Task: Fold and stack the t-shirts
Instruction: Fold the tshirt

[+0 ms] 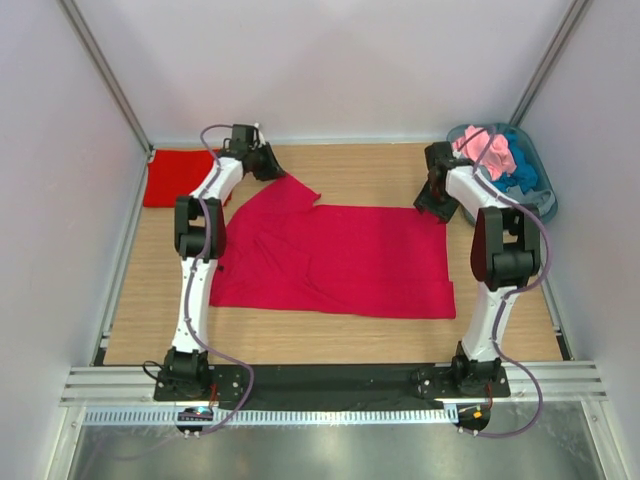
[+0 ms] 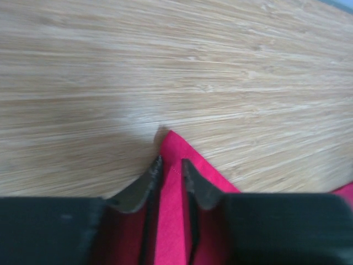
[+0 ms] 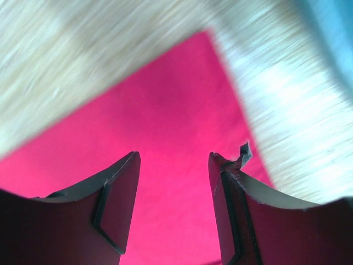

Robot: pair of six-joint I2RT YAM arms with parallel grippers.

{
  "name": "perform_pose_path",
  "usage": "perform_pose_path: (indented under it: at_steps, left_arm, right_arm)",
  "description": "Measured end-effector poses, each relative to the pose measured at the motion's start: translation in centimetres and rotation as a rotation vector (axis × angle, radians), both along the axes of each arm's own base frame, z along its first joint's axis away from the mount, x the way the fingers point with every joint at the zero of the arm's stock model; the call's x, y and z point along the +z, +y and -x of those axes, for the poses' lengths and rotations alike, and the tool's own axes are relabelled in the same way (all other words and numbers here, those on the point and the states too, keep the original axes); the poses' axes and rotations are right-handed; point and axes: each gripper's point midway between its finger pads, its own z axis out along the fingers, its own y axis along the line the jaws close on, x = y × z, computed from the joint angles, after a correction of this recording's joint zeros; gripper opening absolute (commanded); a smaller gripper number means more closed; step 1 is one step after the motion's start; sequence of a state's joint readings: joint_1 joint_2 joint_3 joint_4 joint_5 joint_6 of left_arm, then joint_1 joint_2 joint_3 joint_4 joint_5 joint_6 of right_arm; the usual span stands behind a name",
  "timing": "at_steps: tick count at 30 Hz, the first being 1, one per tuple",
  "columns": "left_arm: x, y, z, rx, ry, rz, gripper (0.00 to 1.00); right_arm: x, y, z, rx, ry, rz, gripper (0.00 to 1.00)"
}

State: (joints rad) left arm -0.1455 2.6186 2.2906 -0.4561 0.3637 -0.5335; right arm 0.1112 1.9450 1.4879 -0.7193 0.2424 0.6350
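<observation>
Between the nearly clenched left fingers (image 2: 171,179) lies a corner of the limp, light crimson t-shirt (image 1: 340,260), a good hold, while the right fingers (image 3: 174,182) hang released above its other corner.

Left tool (image 2: 171,164) nearly closed; right tool (image 3: 174,160) spread apart.

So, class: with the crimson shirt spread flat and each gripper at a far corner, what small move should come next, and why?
Probably lower the right gripper and close it on its corner. The left gripper already straddles a corner of the crimson shirt, jaws narrowed around the cloth, while the right one hangs open above the fabric, so both corners aren't yet held for folding.
</observation>
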Motion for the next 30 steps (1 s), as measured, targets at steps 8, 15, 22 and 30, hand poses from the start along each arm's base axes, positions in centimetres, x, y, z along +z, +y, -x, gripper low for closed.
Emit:
perform_pose_path:
  at_steps: [8,15,22,30]
  left_arm:
    - [-0.4,-1.0,0.5,-0.011,0.02,0.018,0.0]
    - [-0.4,-0.8,0.4,-0.004,0.018,0.01,0.0]
    - [-0.3,-0.3,0.2,0.014,0.011,-0.017,0.0]
    - [-0.2,1.3,0.0,0.038,0.009,-0.055,0.0]
  right_arm:
    - [-0.8,-3.3,-3.0,-0.152,0.049,0.133,0.57]
    - [-2.0,-4.2,-3.2,-0.134,0.073,0.191,0.56]
    - [-2.2,-4.9,-3.6,-0.119,0.061,0.236,0.56]
    - [-3.3,-5.5,-4.2,-0.11,0.061,0.274,0.51]
